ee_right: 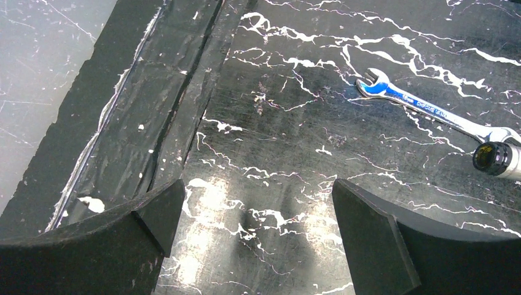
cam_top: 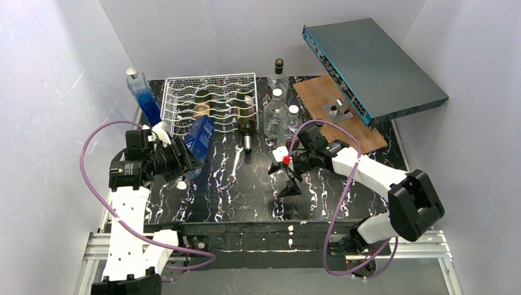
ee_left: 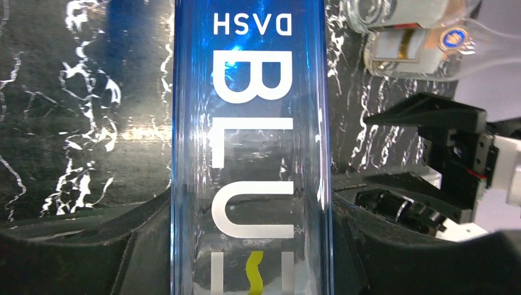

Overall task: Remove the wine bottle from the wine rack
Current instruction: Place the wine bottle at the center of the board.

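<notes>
- The right tool (ee_right: pixel 255 236) is hovering over the near middle of the black marbled table (ee_right: pixel 295 92), its jaws spread wide and gripping nothing.
- The left tool (cam_top: pixel 184 153) is pinching a blue bottle (ee_left: pixel 252 123) across its body, a finger pressing on each side. It is holding the bottle tilted at the near left corner of the wine rack (cam_top: pixel 209 101); I cannot tell whether bottle and rack are touching.
- A wrench (ee_right: pixel 430 112) is lying flat on the table between the two tools.
- A dark wine bottle (cam_top: pixel 247 123) is lying in the rack's rightmost row, its neck sticking out past the near edge, its mouth just beside the wrench.
- Clear bottles (cam_top: pixel 276 114) are standing just right of the rack.
- A second blue bottle (cam_top: pixel 142 98) is standing at the rack's far left.
- A wooden board (cam_top: pixel 335 110) is lying far right, with a grey box (cam_top: pixel 375 64) leaning over it.
</notes>
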Controlling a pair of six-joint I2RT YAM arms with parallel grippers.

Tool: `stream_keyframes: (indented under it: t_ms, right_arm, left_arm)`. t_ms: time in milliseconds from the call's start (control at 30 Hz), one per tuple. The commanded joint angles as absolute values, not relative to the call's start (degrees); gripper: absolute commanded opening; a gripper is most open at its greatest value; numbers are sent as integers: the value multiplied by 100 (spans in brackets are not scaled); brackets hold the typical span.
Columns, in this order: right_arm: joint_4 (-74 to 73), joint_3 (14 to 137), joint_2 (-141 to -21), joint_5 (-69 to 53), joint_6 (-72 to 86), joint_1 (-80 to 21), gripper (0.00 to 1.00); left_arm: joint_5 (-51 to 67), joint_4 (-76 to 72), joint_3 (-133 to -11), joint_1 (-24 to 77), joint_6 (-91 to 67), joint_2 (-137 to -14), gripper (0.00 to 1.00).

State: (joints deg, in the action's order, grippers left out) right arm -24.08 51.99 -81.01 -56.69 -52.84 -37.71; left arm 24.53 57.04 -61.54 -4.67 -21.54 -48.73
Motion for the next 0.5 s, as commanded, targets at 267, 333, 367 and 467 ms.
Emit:
stream_keyframes:
  t_ms: [267,333,367,467]
  right_arm:
    - [-2563,5538,-7746,-5812,-5336,-3691,100]
    - [-2520,5587,-7648,-5827,-5261,-3691,100]
    - [-2491,5623,-7613,-5819,-5208,-3694,100]
    - [-2442,5789,-7515,-5827,-5014,-3700,100]
  left_arm:
    - [3542,5095,-7044,353,-2678,-5172,0]
    - [3634,5091,-7127,495,-2762,-5265,0]
    - [3689,5089,-7162,576,-2796,-5311,0]
    - [3786,5090,-7234,851,-2899,-5382,0]
